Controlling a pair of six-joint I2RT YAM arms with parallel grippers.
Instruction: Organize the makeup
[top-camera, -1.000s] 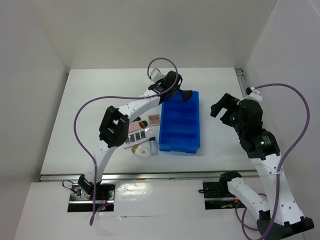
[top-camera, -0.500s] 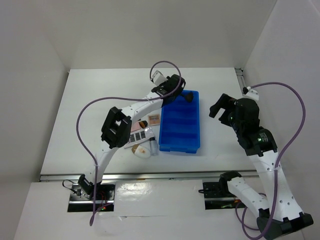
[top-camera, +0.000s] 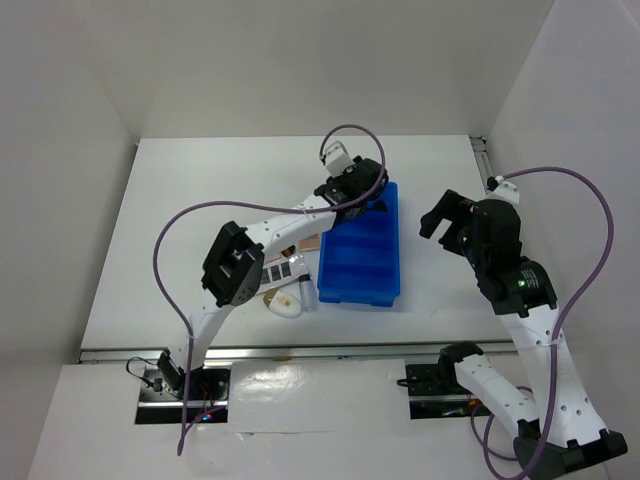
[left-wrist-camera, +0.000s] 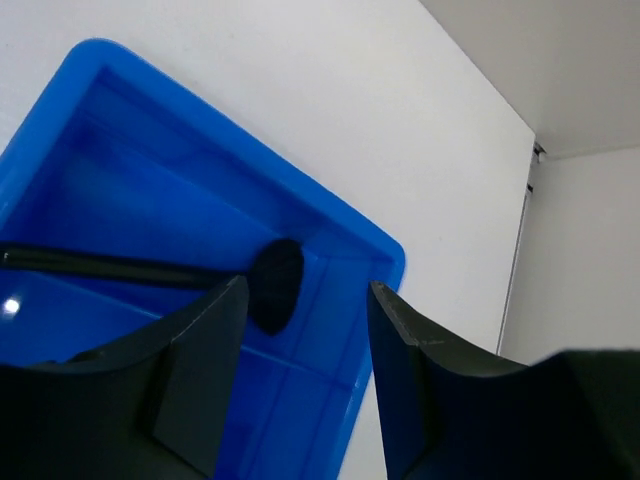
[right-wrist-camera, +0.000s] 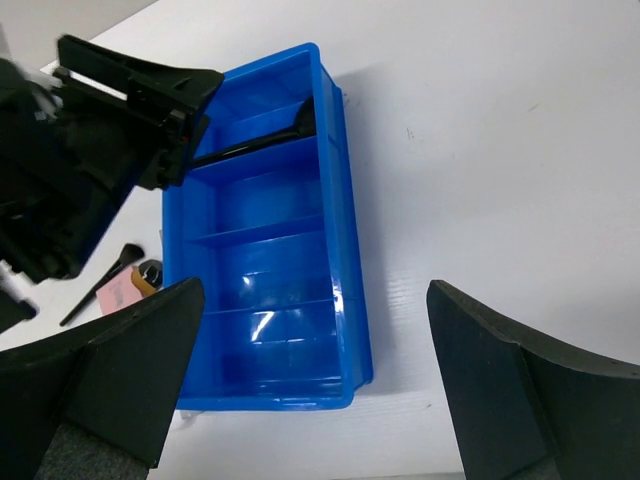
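While the left gripper (left-wrist-camera: 307, 325) hangs over the far compartment of the blue divided plastic tray (left-wrist-camera: 180, 140), jaws parted and empty, the slim black makeup brush (left-wrist-camera: 268, 289) lies inside that compartment. The right gripper (right-wrist-camera: 312, 295), right of the tray, gapes wide, holding nothing.

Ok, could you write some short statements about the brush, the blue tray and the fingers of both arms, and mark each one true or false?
1. The black brush lies in the farthest compartment of the blue tray. True.
2. The left fingers are shut on the brush. False: they stand apart, and the brush lies free in the tray.
3. The right fingers hold a compact. False: they are open and empty.
4. The white-tan oval lies on the table, left of the tray. True.
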